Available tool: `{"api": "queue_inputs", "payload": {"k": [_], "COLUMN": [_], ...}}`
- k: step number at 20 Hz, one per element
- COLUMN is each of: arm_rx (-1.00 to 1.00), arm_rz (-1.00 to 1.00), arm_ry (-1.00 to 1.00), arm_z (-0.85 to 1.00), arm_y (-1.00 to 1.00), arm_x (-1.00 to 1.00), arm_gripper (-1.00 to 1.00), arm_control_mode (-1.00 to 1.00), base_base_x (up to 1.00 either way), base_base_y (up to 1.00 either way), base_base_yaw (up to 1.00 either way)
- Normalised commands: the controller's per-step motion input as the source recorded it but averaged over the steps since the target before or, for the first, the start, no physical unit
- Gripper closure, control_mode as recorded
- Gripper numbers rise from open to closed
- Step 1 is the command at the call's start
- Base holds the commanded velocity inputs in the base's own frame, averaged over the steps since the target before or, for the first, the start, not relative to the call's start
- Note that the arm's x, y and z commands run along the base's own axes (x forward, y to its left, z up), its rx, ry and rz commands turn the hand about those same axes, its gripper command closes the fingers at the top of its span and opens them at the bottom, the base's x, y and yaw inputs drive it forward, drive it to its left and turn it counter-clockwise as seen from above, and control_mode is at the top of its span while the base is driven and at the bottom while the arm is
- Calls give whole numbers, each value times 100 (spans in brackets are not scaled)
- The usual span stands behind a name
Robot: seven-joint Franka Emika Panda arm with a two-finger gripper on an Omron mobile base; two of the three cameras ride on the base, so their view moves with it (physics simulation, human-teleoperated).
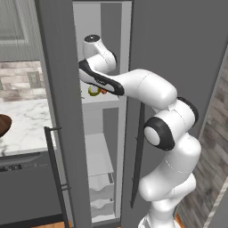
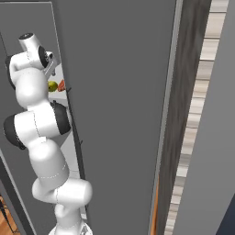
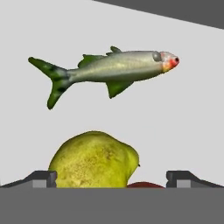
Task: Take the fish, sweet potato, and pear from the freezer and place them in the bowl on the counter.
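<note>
In the hand view the gripper stands spread wide and holds nothing, one dark fingertip at each side of the pear, which sits between them without visible contact. A sliver of the sweet potato peeks out just beside the pear. Beyond the pear lies the fish, on the white shelf inside the freezer. Well apart from the pear, the bowl rests on the counter.

A grey stone-tile backsplash runs along the far left wall, under a grey wall cabinet. Wood-plank walling rises at right. Orange-brown wood floor shows near the bottom.
</note>
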Motion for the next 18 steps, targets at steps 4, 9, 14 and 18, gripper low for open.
{"api": "queue_inputs", "payload": {"k": [4,9,14,18], "arm_rx": [0,0,0,0], "arm_rz": [0,0,0,0], "arm_ry": [0,0,0,0], "arm_z": [-4,0,0,-9], "arm_y": [0,0,0,0], "arm_x": [-6,-1,-8,0], "arm_gripper": [-100,-100,-100,-100], "arm_control_mode": [-100,-100,-100,-100], "base_base_x": [0,0,0,0], "base_base_y": [0,0,0,0], "base_base_yaw": [0,0,0,0]}}
